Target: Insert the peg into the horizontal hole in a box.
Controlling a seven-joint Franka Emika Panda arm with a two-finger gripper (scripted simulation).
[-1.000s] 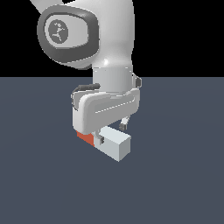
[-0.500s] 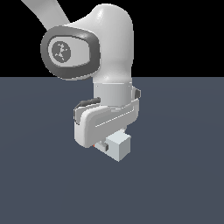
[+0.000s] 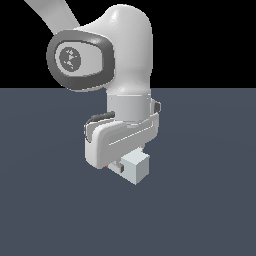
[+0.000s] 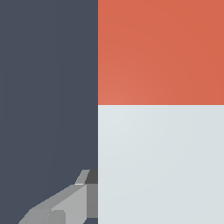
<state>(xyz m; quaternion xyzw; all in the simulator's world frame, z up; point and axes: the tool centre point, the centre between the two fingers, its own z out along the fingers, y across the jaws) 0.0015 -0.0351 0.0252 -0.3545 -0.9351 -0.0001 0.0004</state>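
The peg [image 3: 134,167] lies low over the dark bench [image 3: 45,210], its pale end jutting out toward the exterior view's right from under the white arm [image 3: 125,65]. The hand [image 3: 118,166] sits down over it, mostly hidden. In the wrist view one grey finger [image 4: 65,205] touches the peg's pale half beside the red-orange half, so it looks clamped on the peg.

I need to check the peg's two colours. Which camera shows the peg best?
The wrist view: the peg fills much of the picture, its red-orange half meeting its pale half along a clear line. In the exterior view only its pale end pokes out below the gripper, with barely a sliver of red.
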